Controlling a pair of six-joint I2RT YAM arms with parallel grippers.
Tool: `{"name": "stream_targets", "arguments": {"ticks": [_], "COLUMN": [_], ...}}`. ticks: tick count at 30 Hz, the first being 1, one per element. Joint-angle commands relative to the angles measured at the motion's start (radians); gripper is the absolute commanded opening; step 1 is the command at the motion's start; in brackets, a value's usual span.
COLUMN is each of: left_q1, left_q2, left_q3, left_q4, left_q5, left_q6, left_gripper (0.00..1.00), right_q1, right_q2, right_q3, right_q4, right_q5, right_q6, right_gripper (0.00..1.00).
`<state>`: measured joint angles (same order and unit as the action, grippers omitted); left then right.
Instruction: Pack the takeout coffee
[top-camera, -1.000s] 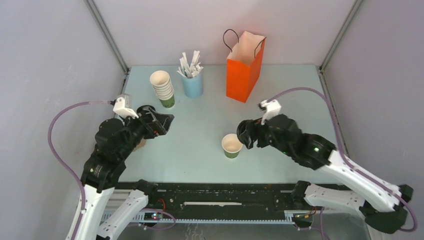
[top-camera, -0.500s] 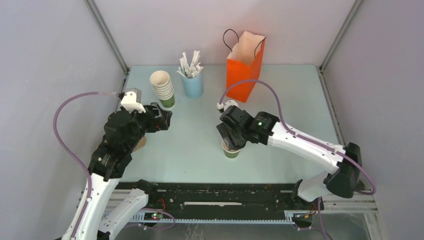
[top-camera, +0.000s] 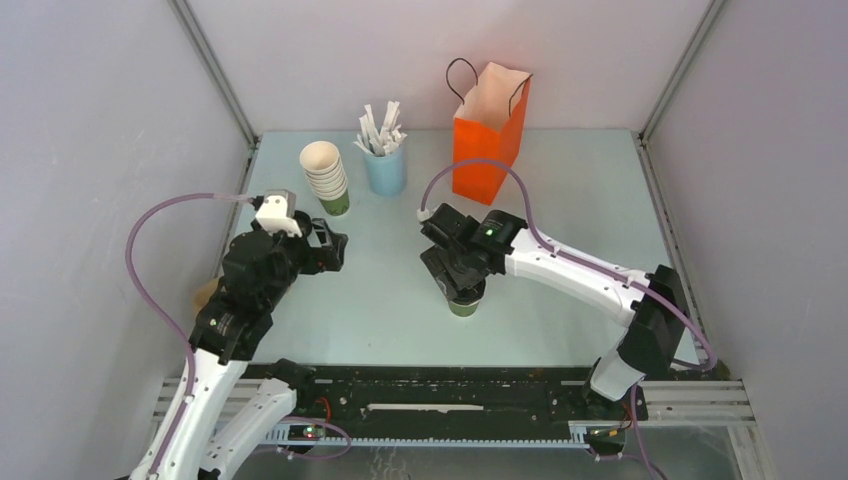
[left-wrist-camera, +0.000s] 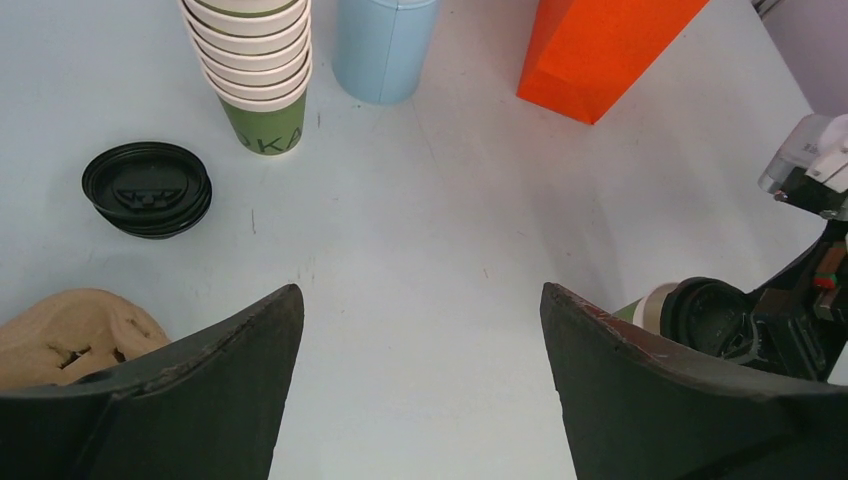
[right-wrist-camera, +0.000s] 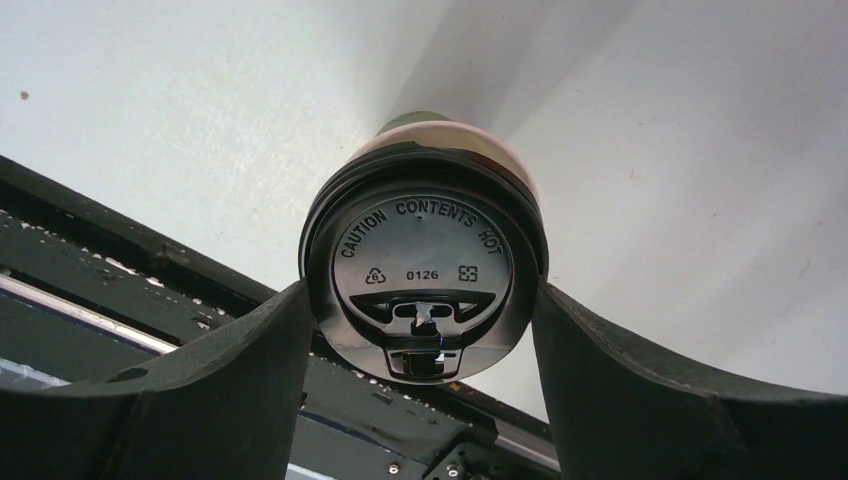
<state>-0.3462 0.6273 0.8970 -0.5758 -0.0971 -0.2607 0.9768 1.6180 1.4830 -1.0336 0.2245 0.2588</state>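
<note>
- Your right arm has swung in over the green cup (top-camera: 463, 306); the cup itself stayed put, front-centre on the desk (top-camera: 380, 300).
- Right fingers (right-wrist-camera: 230, 370) clamp the round, glossy black lid (right-wrist-camera: 425, 275) by its edges, over the cup's mouth.
- Left fingers (left-wrist-camera: 200, 390) are spread wide, empty.
- Behind: paper cup stack (left-wrist-camera: 258, 70), spare lids (left-wrist-camera: 147, 188), orange paper bag (top-camera: 489, 120).
- From above, the right wrist hides most of the cup.

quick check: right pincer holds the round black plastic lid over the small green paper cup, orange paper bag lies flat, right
No: the orange paper bag stands upright in the top view; the right pincer does hold the round black plastic lid.
</note>
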Motion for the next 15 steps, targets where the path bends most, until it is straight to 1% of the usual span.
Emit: {"name": "stream_targets", "arguments": {"ticks": [1,15], "left_q1": [0.005,0.006], "left_q2": [-0.008,-0.003], "left_q3": [-0.022,-0.036], "left_q4": [0.054,0.065], "left_q5": [0.018,0.030], "left_q6": [0.020,0.012], "left_gripper": [0.92,0.93], "right_q1": [-0.019,-0.038], "right_q2": [0.010,0.028], "right_q3": [0.037,0.017], "right_q4": [-0.026,0.010], "right_q5": [0.000,-0.052], "right_q6": [-0.030,-0.040], "right_gripper": [0.83,0.84]}}
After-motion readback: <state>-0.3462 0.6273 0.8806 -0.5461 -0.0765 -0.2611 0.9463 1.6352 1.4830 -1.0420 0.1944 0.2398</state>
